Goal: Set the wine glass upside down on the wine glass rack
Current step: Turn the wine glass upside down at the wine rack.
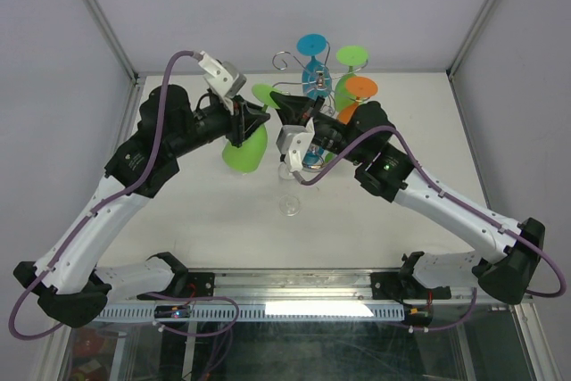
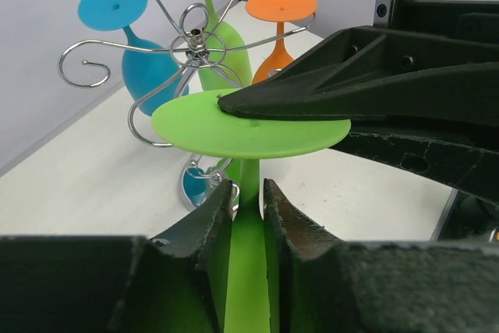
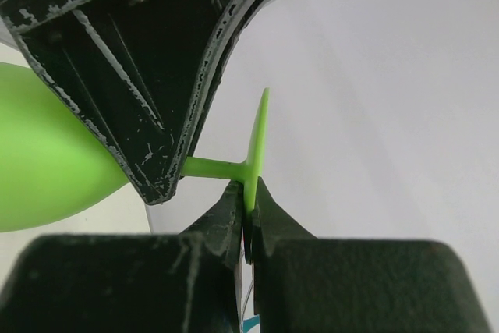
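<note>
The lime-green wine glass (image 1: 243, 151) is held in the air between both arms, left of the wine glass rack (image 1: 308, 86). My left gripper (image 2: 248, 193) is shut on its stem (image 2: 249, 177), with the bowl behind the fingers. My right gripper (image 3: 249, 193) is shut on the rim of its flat round foot (image 3: 257, 142), and its black finger (image 2: 351, 76) lies across the top of the foot (image 2: 234, 126). The foot is level with the rack's chrome scroll arms (image 2: 195, 44) and just in front of them. The bowl (image 3: 47, 161) shows at the left of the right wrist view.
Three glasses hang upside down on the rack: blue (image 2: 148, 68), green (image 2: 214, 29) and orange (image 2: 281, 37). The rack's round chrome base (image 1: 290, 205) stands on the white table. Grey walls close the back and both sides.
</note>
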Motion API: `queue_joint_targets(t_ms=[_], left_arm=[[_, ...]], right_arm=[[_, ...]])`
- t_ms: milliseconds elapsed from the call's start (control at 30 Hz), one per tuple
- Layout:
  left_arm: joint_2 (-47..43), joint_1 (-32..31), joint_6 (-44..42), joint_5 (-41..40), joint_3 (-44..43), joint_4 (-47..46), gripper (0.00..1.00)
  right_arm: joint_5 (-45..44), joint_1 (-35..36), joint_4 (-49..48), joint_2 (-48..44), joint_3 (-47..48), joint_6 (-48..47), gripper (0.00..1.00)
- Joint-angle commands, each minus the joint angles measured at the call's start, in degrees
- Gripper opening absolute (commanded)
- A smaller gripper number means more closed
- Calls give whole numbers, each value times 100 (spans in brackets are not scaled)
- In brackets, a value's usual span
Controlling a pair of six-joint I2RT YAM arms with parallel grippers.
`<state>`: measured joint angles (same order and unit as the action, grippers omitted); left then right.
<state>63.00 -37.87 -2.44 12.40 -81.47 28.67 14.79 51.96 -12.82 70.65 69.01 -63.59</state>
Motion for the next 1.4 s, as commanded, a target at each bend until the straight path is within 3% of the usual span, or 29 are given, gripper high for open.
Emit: queue_joint_targets(t_ms=[0, 67, 400, 433, 567, 667, 767, 900, 1167, 1367], left_arm=[[-51, 19, -151, -45, 153, -222, 11], [-68, 16, -156, -68, 183, -225, 0], [-187, 16, -154, -111, 305, -426, 0], [-177, 21, -144, -114, 307, -437, 2], [-110, 17, -113, -49, 308, -483, 30], [-87, 17, -105, -36, 317, -491, 32], [-103, 18, -108, -36, 333, -493, 25], [-138, 18, -104, -73, 351, -492, 0], [-277, 16, 93, -484, 511, -773, 0], [-333, 23, 182, -785, 606, -969, 0]], right_arm=[[94, 21, -263, -180, 308, 224, 0], [104, 20, -247, -182, 323, 282, 0], [-48, 15, -47, -152, 465, 678, 0], [-14, 15, -51, -152, 462, 687, 0], [67, 23, -68, -146, 460, 743, 0], [49, 19, -68, -148, 445, 731, 0], [18, 21, -64, -156, 429, 717, 0], [-8, 22, -68, -165, 431, 715, 0], [-182, 19, 99, -238, 409, 1302, 4], [-406, 22, -202, -316, 162, 1698, 32]])
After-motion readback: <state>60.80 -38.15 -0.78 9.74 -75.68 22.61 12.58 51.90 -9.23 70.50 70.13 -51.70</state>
